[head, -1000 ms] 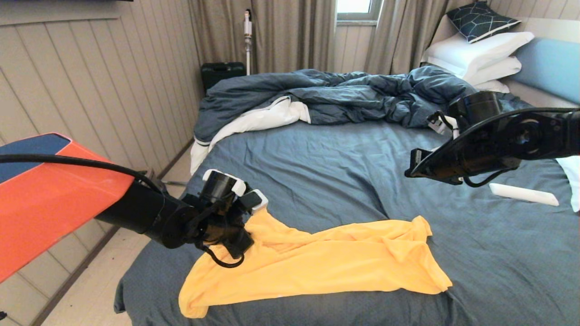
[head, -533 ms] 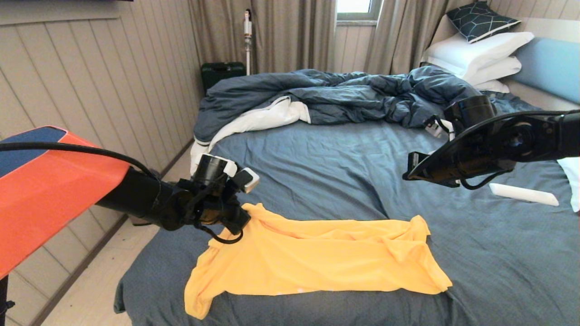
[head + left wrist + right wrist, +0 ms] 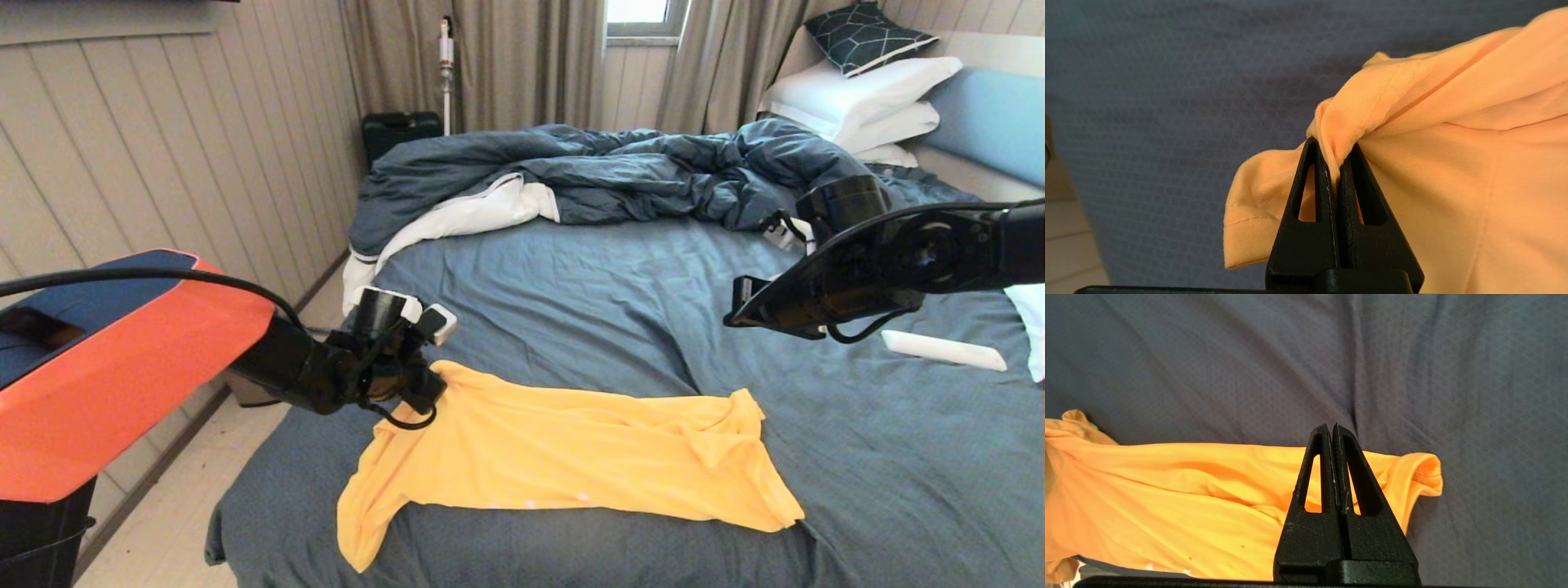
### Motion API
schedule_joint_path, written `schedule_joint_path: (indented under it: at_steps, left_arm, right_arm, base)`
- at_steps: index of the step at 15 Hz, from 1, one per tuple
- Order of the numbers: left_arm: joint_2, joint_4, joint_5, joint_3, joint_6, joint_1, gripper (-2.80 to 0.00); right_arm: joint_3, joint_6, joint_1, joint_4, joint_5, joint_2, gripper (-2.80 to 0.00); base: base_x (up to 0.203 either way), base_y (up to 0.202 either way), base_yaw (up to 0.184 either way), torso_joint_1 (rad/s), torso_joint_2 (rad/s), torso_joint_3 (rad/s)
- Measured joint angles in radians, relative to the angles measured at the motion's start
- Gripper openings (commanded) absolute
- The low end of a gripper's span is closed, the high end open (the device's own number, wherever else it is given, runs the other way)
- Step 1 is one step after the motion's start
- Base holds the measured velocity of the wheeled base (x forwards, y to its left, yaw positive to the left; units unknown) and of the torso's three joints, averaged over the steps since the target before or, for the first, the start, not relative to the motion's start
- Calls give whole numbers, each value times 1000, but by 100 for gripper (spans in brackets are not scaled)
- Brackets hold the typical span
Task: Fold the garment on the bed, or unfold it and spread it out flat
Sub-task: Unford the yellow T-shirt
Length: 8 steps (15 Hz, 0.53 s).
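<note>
Spreading step: left tool (image 3: 1334,153) was clamped on shirt (image 3: 571,457) corner at frame left.
Right tool (image 3: 1333,430) hung shut and empty, upper right; next move probably needed a pull outward across bed (image 3: 571,294), then release.

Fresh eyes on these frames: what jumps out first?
The bright yellow-orange garment, stretched crosswise over the near part of the slate-blue bed. Next, the left gripper shut on a bunched fold at the garment's left end, near the bed's left edge. The right gripper hangs shut and empty above the bed, over the garment's right end, and a rumpled dark blue duvet lies beyond.
</note>
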Motion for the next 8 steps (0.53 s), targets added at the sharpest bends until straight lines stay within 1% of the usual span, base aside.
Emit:
schedule_joint_path:
  at_steps: [3, 4, 6, 8]
  left_arm:
    - [13, 1, 6, -6, -17, -1, -280]
    - [15, 2, 12, -9, -21, 0, 0]
    - [16, 2, 16, -11, -23, 0, 0]
    - [10, 0, 46, -14, -54, 0, 0]
  right_arm:
    - [-1, 0, 0, 0, -1, 4, -280]
    - [-2, 0, 0, 0, -1, 6, -280]
    - [-3, 0, 0, 1, -2, 8, -280]
    - [-3, 0, 0, 1, -2, 9, -280]
  base:
    - [0, 0, 0, 0, 0, 0]
    - [0, 0, 0, 0, 0, 0]
    - [0, 0, 0, 0, 0, 0]
    - [0, 0, 0, 0, 0, 0]
